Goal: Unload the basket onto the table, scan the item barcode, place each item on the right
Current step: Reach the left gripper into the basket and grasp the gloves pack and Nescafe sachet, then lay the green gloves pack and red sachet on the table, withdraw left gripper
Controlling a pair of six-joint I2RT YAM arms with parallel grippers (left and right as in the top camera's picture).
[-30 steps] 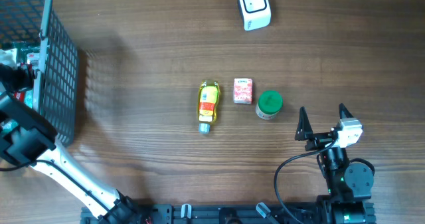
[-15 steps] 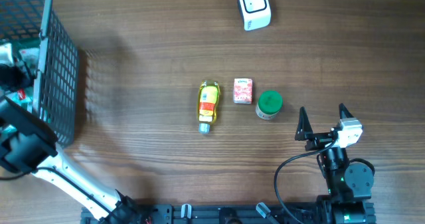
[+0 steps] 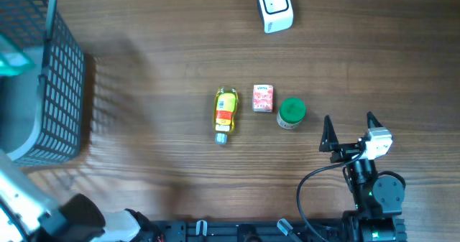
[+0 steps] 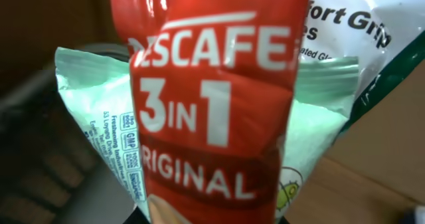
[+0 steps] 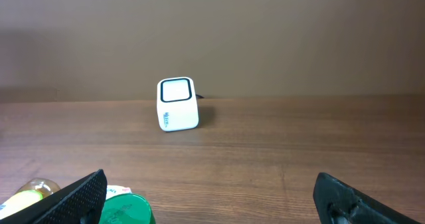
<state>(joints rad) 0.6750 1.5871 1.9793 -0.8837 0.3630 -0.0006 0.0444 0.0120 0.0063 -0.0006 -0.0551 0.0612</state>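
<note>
**A:** Overhead, which step was in hand?
**B:** Picking the item, I judged. The scanner (image 3: pixel 274 7) sat at the top, right of centre, and the basket (image 3: pixel 68 91) at upper left. A yellow bottle (image 3: pixel 226 114), pink box (image 3: pixel 263 98) and green-lidded jar (image 3: pixel 291 113) lay mid-frame on the tabletop (image 3: pixel 158 48). The right end effector (image 3: pixel 352 133), lower right, stood released and empty.

**A:** Left wrist?
**B:** A red sachet (image 4: pixel 212 104) filled the centre: "NESCAFE 3 IN 1 ORIGINAL". A pale green packet (image 4: pixel 86 98) lay behind it, and a white pack (image 4: pixel 358 31) at upper right read "Grip". The left end effector was clenched.

**A:** Right wrist?
**B:** The scanner stood left of centre. Next, the sachet's barcode would need presenting to its window.
</note>
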